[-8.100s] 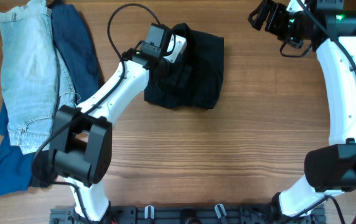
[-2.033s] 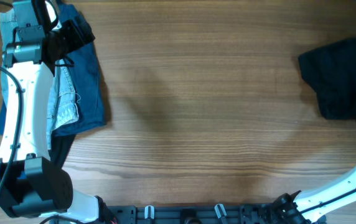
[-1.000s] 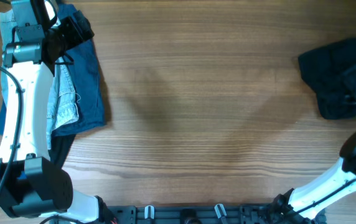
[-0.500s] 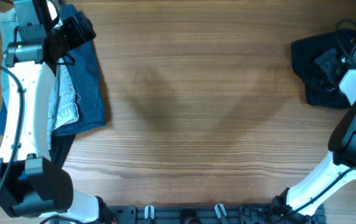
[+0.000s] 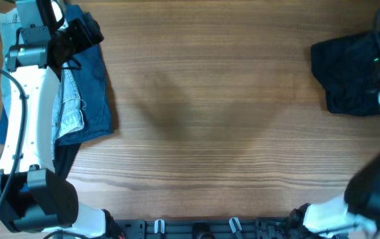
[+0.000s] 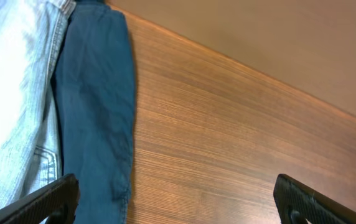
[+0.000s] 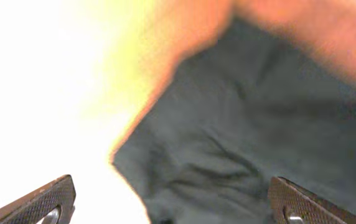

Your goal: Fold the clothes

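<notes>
- The wooden surface (image 5: 203, 133) lies bare across its middle; the clothes sit at its two ends.
- At the left end the light jeans (image 5: 5, 40) and the dark blue jeans (image 5: 98, 86) lie side by side and partly overlapped; their long axes run from the far edge toward the near one; we judge them not yet folded.
- At the far right the black garment (image 5: 346, 73) lies as a compact bundle; to us it looks already folded.
- The left claw (image 6: 177, 202) is nearer the denim; the dark blue jeans lie to its left, with their edge reaching its left finger; its fingers are spread wide and grasp nothing; we judge the denim to be its next pick.
- The right claw (image 7: 172, 202) hangs above the black garment; that view is blurred, yet the fingers show wide apart and released.
</notes>
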`<action>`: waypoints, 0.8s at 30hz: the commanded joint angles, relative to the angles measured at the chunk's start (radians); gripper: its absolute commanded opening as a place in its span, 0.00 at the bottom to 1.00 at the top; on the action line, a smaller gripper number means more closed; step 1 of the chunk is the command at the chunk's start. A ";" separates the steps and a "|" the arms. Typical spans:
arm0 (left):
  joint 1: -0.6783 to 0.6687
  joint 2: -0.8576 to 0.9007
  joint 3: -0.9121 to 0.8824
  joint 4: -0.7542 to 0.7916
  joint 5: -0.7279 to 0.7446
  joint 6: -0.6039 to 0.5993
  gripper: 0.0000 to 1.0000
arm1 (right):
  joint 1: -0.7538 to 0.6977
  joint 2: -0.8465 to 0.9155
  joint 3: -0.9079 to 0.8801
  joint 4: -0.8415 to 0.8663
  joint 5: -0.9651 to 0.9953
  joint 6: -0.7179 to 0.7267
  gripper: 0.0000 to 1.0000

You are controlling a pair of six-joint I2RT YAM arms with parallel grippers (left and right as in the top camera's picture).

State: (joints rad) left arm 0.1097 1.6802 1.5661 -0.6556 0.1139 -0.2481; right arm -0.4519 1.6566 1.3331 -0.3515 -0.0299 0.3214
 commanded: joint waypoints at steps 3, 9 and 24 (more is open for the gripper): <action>-0.064 -0.167 0.003 -0.057 0.024 0.031 1.00 | 0.008 -0.387 0.011 -0.105 -0.120 -0.035 1.00; -0.208 -0.299 0.003 -0.142 -0.053 0.044 1.00 | 0.008 -0.624 0.011 -0.218 -0.167 -0.061 1.00; -0.252 -0.406 0.003 -0.149 0.090 -0.097 1.00 | 0.008 -0.452 0.011 -0.362 -0.152 -0.083 1.00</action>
State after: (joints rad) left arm -0.1383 1.3415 1.5661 -0.8227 0.0658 -0.3035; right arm -0.4519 1.1507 1.3376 -0.7101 -0.1757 0.2554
